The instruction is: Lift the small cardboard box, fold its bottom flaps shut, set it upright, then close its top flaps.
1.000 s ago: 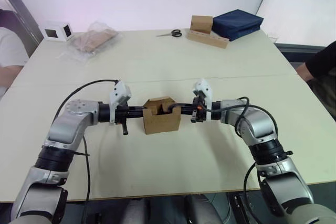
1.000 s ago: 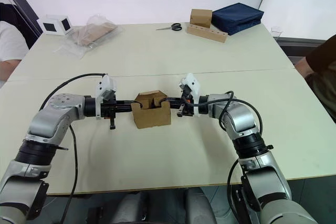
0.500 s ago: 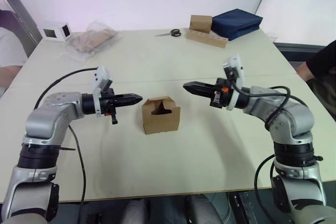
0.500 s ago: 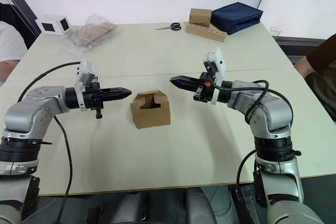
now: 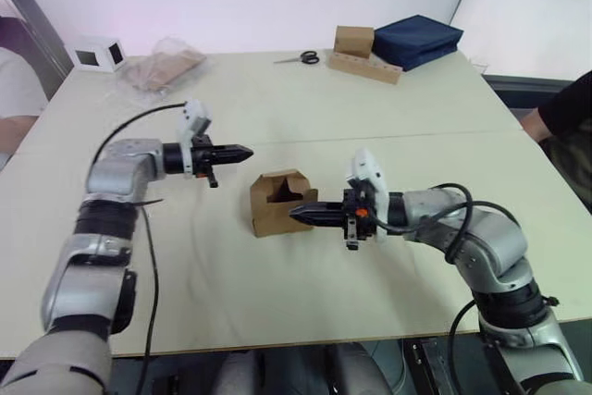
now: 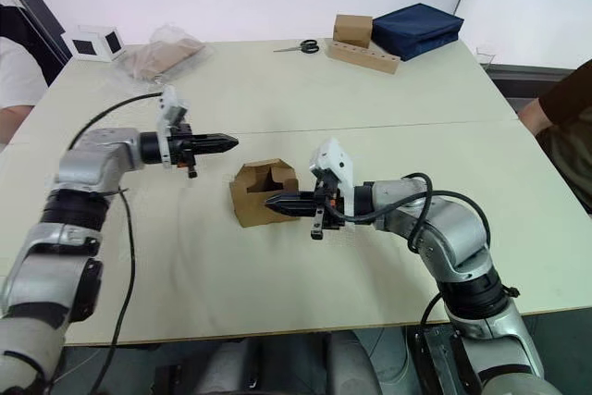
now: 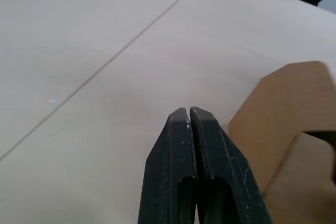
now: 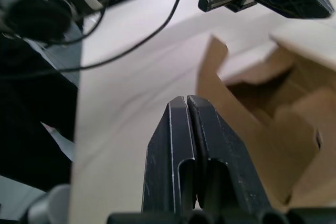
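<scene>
So the small cardboard box (image 5: 280, 203) is sitting upright on the desk (image 5: 277, 108), roughly mid-desk and a bit toward the near edge, top flaps not fully shut, you can see a notch-shaped gap into the inside. Right tool (image 5: 298, 214) is clenched, fingers pressed together with nothing in them, and its tip is right up against the box's near face on the right-hand side; can't tell if it's actually touching. Left tool (image 5: 246, 151) is clenched too, empty, hanging above the desk just past the box's far left corner, pointing toward the right edge. Scissors (image 5: 301, 58) lie near the far edge.
</scene>
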Motion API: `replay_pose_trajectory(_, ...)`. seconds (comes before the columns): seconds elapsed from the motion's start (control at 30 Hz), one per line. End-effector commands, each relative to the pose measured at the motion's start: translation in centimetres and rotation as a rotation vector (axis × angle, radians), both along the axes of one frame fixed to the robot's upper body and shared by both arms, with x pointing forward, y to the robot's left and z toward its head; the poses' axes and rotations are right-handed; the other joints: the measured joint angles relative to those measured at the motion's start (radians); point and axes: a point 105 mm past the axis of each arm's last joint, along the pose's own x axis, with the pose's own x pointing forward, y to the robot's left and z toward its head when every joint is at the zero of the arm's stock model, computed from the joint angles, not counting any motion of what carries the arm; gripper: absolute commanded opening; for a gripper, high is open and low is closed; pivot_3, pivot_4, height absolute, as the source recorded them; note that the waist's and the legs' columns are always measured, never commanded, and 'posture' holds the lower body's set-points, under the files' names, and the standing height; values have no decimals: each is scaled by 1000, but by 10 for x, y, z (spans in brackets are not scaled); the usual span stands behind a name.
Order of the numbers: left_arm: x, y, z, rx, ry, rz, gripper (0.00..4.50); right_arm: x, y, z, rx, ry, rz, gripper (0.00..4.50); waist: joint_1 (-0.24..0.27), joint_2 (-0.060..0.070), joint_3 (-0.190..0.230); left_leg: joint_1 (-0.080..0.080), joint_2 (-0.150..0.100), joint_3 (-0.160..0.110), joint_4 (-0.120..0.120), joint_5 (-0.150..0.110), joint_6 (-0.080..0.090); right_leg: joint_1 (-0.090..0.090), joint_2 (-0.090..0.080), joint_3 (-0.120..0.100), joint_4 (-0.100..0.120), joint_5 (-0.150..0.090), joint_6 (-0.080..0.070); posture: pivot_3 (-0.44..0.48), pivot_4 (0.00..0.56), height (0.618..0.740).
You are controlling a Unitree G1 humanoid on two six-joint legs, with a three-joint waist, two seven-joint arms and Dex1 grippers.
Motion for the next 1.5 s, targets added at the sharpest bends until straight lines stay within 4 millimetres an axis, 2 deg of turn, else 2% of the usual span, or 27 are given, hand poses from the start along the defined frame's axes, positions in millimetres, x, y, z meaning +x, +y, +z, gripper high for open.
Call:
replay_pose_trajectory(0.03,10,-12,0,6,-38,-4,77,4,4,6,17,-56,-6,0,-1,0,0,0,0,0,0,0,0,0,0,0,0,0,0,0,150,740)
replay_pose_trajectory(0.27,14,-33,-9,-3,-28,-42,77,12,13,10,37,-70,-22,0,0,0,0,0,0,0,0,0,0,0,0,0,0,0,0,0,150,740)
replay_pose_trajectory(0.73,3,-38,-9,-26,-15,-133,77,24,19,-14,-43,-73,-64,0,-1,0,0,0,0,0,0,0,0,0,0,0,1,0,0,0,150,740)
replay_pose_trajectory(1.1,-4,-33,-6,-11,-30,-180,77,31,19,-22,-87,-48,-86,0,-1,0,0,0,0,0,0,0,0,0,0,0,1,0,0,0,150,740)
replay_pose_trajectory(1.33,-6,-9,-14,60,-33,-150,77,38,18,-26,-98,-7,-120,0,-5,0,0,1,0,-1,0,0,0,0,0,0,1,0,0,0,150,740)
replay_pose_trajectory(1.5,-9,-8,-9,35,-37,-160,77,38,17,-27,-106,2,-123,0,0,0,0,1,0,-1,0,0,0,0,0,0,1,0,0,0,150,740)
